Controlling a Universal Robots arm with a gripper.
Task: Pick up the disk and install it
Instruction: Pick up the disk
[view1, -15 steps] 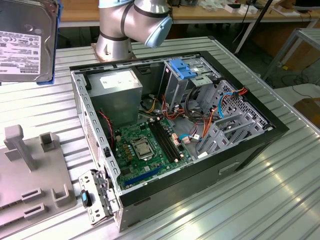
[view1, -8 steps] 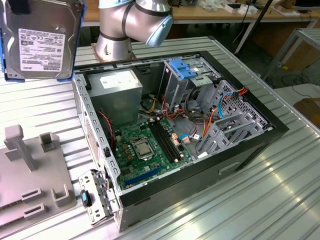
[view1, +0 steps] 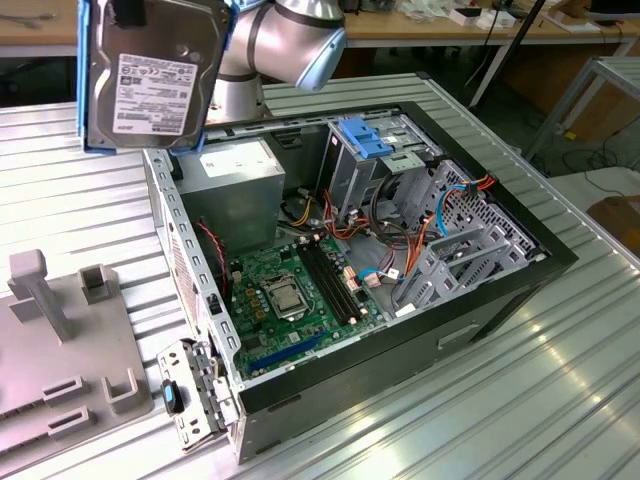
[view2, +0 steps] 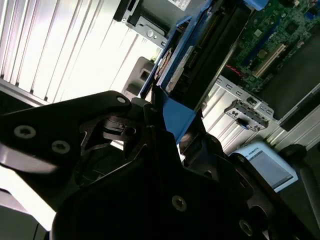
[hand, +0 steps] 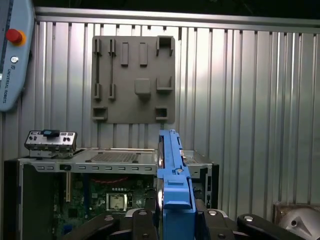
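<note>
The disk (view1: 150, 75) hangs in the air at the exterior view's upper left, above and just outside the open computer case (view1: 470, 320). It stands on edge with its labelled face toward the camera and blue rails along its sides. My gripper (view1: 128, 12) is shut on its upper end. In the first wrist view the disk (hand: 173, 170) shows edge-on as a blue rail rising from between the fingers of the gripper (hand: 175, 220). In the second wrist view the disk (view2: 192, 55) sticks out of the black gripper (view2: 167, 120).
Inside the case lie a green motherboard (view1: 290, 290), a grey power supply (view1: 235, 170) and a metal drive cage with a light blue bracket (view1: 365, 140). A grey fixture plate (view1: 60, 340) lies on the ribbed metal table (view1: 520, 400). A pendant (hand: 12, 50) sits to the left of the plate in the first wrist view.
</note>
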